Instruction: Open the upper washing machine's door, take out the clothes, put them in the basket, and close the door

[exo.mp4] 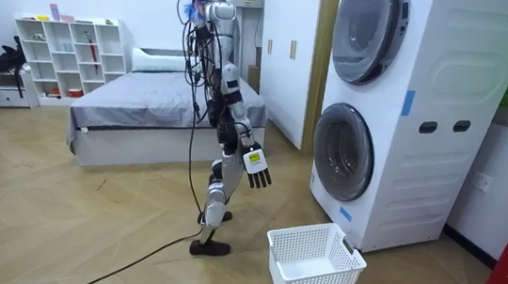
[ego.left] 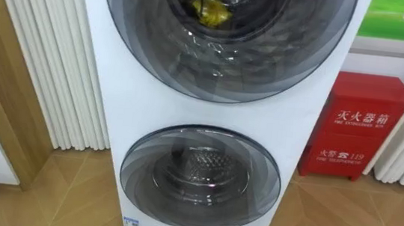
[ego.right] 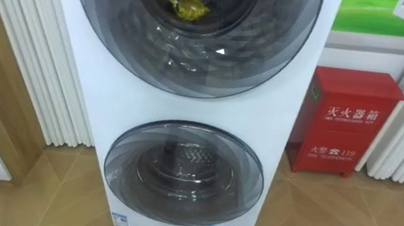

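Two white washing machines are stacked, and both round glass doors are closed. Behind the upper door lies a yellow cloth, also seen through that glass as the yellow cloth. The lower door shows a bare metal drum. In the room view I stand about a step away from the stack, facing it. My right hand hangs open at hip height, holding nothing. A white laundry basket stands empty on the floor in front of the lower machine.
A red fire cabinet stands on the floor right of the machines. White pleated panels and a wooden frame are to the left. Behind me are a bed and a white shelf unit.
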Tool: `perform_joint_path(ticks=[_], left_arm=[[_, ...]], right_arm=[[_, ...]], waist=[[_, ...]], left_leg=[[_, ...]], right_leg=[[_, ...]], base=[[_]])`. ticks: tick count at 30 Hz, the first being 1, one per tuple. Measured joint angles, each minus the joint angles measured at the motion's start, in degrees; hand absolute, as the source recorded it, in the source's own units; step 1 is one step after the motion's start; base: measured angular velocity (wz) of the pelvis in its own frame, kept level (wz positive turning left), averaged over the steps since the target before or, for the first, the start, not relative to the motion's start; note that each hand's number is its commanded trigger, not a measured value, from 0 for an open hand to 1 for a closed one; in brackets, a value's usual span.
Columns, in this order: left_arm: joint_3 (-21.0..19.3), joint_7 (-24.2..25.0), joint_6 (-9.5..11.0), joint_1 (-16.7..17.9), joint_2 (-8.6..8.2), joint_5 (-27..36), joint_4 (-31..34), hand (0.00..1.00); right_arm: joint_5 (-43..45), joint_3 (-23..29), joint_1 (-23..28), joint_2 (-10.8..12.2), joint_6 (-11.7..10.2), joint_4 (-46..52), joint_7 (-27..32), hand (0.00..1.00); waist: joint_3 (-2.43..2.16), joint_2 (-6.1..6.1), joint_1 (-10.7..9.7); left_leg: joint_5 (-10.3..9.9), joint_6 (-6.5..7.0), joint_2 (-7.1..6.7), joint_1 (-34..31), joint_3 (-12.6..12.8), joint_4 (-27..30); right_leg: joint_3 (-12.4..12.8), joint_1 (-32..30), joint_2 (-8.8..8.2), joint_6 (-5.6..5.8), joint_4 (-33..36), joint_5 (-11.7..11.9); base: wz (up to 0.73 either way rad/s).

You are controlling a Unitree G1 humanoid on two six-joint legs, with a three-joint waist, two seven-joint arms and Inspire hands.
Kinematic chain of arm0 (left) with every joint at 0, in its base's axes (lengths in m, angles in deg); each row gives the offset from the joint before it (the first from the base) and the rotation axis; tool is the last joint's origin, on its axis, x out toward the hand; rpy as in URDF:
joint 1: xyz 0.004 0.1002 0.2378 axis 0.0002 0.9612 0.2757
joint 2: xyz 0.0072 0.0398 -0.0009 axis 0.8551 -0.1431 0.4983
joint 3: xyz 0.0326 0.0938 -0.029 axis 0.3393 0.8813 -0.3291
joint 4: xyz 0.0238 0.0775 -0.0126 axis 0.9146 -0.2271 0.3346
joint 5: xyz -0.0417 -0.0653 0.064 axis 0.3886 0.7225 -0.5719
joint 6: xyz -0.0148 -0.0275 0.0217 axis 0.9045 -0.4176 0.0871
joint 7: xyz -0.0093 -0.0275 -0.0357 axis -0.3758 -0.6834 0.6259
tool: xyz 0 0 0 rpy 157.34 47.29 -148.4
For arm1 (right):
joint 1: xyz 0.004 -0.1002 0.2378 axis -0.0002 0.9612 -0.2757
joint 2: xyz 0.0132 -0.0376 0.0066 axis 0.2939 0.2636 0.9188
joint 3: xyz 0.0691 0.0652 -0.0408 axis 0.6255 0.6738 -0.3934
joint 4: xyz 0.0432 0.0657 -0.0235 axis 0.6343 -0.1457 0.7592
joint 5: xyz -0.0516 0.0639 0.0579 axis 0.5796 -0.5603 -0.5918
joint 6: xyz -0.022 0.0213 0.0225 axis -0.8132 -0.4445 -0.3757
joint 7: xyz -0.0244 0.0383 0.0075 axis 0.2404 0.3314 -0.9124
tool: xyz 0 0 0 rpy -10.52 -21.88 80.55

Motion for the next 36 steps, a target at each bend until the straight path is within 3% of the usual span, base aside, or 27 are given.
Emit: perform_joint_path(ticks=[7, 18, 22, 25, 29, 31, 32, 34, 36], left_arm=[[-0.20, -0.01, -0.12, -0.03, 0.06, -0.16, 0.12, 0.00], [-0.71, 0.31, -0.27, -0.12, 0.14, -0.11, 0.29, 0.00], [-2.30, 0.69, -0.28, -0.27, 0.15, -0.19, 0.98, 0.00], [-4.53, 1.02, -0.07, -0.60, 0.39, -0.19, 1.12, 0.00], [-4.52, 1.12, -0.02, -1.10, 2.25, -0.18, 1.12, 0.00], [-4.60, 1.17, -0.55, -0.96, 2.81, -0.20, 2.11, 0.00], [-4.76, 1.17, -1.20, -0.75, 2.92, -0.22, 2.78, 0.00], [-4.73, 1.18, -2.32, -0.89, 3.05, -0.78, 2.81, 0.00], [-4.60, 1.41, -3.63, -1.28, 3.04, -2.01, 3.12, 0.00]], right_arm=[[-0.17, 0.05, 0.11, -0.06, -0.01, 0.01, -0.52, 0.00], [-1.47, 0.07, 0.37, 0.00, 0.04, -0.12, -1.12, 0.00], [-1.35, 2.87, -0.08, -0.60, 1.74, 3.43, -1.01, 0.00], [-1.89, 8.84, -2.27, -1.80, 2.63, 9.19, 0.30, 0.00], [-2.11, 12.67, -10.47, -4.57, 2.36, 15.44, 2.10, 0.00], [-2.21, 13.72, -12.00, -5.65, 2.50, 20.46, 2.70, 0.00], [-2.61, 14.51, -12.58, -5.96, 2.47, 24.57, 3.15, 0.00], [-2.94, 14.67, -15.56, -6.35, 2.50, 26.74, 3.66, 0.00], [-4.09, 14.74, -19.92, -6.82, 2.62, 26.97, 4.86, 0.00]], waist=[[0.04, 0.33, 0.16], [-0.29, -0.05, 0.13], [-0.45, -0.22, 0.27], [-0.33, -0.58, 0.23], [-0.32, -1.38, 0.18], [-0.39, -2.07, 0.54], [-0.65, -1.98, 1.42], [-0.29, -2.68, 1.60], [-0.70, -3.53, 1.77]], left_leg=[[-0.25, 0.10, -0.09, -0.65, -0.03, 0.92], [-0.23, 0.13, -0.39, -0.45, -0.56, 0.96], [-0.23, 0.13, -0.39, -0.36, -0.72, 0.93], [-0.23, 0.16, -0.47, -0.29, -0.67, 1.04], [-0.12, 0.28, -0.52, -0.41, -0.66, 0.96], [-0.04, 0.37, -0.63, -0.38, -0.67, 0.98], [0.11, 0.41, -0.71, -0.40, -0.56, 0.86], [0.14, 0.44, -0.72, -0.50, -0.62, 0.83], [0.13, 0.45, -0.75, -1.02, -0.67, 0.89]], right_leg=[[0.34, -0.04, 0.02, -0.01, -0.30, -0.03], [0.09, 0.72, -0.07, -0.01, -0.94, -0.02], [0.04, 0.45, -0.09, -0.02, -0.81, -0.02], [-0.15, 0.76, -0.19, -0.01, -0.65, -0.02], [-0.10, 0.63, -0.22, 0.01, -0.66, -0.03], [-0.10, 0.45, -0.29, 0.11, -0.78, -0.08], [0.10, 0.03, -0.37, 0.12, -0.55, -0.09], [-0.01, -0.25, -0.44, 0.12, 0.09, -0.09], [-0.21, -0.35, -0.47, 0.24, 0.14, 0.00]], base=[[0.00], [0.03], [0.01], [0.00], [0.00], [0.03], [-0.05], [0.00], [0.07]])
